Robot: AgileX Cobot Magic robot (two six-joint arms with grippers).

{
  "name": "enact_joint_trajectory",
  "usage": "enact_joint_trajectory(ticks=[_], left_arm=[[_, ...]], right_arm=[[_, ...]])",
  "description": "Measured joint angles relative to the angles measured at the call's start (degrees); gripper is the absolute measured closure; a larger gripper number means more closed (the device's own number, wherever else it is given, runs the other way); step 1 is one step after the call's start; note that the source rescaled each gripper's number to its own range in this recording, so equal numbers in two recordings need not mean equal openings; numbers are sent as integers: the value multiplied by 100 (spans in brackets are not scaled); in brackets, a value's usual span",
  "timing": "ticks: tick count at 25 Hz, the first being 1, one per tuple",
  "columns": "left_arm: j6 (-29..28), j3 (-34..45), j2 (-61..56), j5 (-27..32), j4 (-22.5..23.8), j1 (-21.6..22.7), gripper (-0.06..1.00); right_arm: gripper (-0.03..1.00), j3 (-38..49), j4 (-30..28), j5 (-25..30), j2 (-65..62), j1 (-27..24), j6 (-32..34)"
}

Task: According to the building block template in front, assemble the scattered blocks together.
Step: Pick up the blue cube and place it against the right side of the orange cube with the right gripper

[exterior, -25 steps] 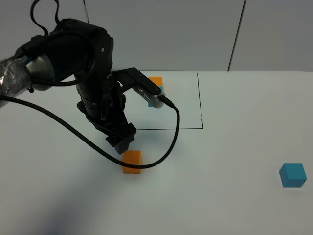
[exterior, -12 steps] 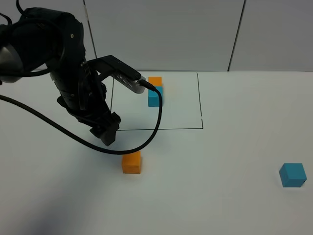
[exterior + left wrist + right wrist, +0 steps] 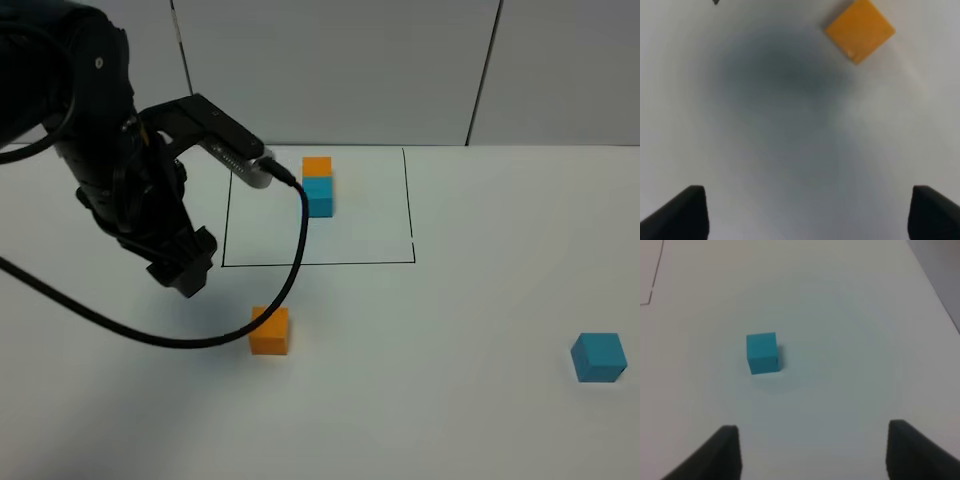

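The building block template [image 3: 318, 187] lies inside the black outline [image 3: 330, 264] at the far middle of the table [image 3: 450, 420]. Its long axis runs near to far, orange end farthest. The loose orange cube [image 3: 270, 331] sits just nearer than the outline, and the loose teal cube [image 3: 598, 357] is well apart at the right. The left hand [image 3: 183, 272] hovers left of the orange cube, fingers spread and empty. The right hand [image 3: 812, 452] is also spread and holds nothing.

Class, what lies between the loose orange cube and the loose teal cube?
Only bare table between orange cube and teal cube, per the exterior high view.
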Motion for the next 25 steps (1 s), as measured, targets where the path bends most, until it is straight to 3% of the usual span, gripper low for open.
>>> enact_joint_trajectory(ticks=[6,10,21,25], left_arm=[[-121,1208,-675,-44,71,0,-4],[-192,2010,-1280,-405,71,0,-4],[-683,3194,-3011,-1004,105,0,-4],[-1045,3874,-3771,-1351,409,0,-4]], right_arm=[[40,0,0,0,0,0,0],[40,0,0,0,0,0,0],[40,0,0,0,0,0,0],[40,0,0,0,0,0,0]])
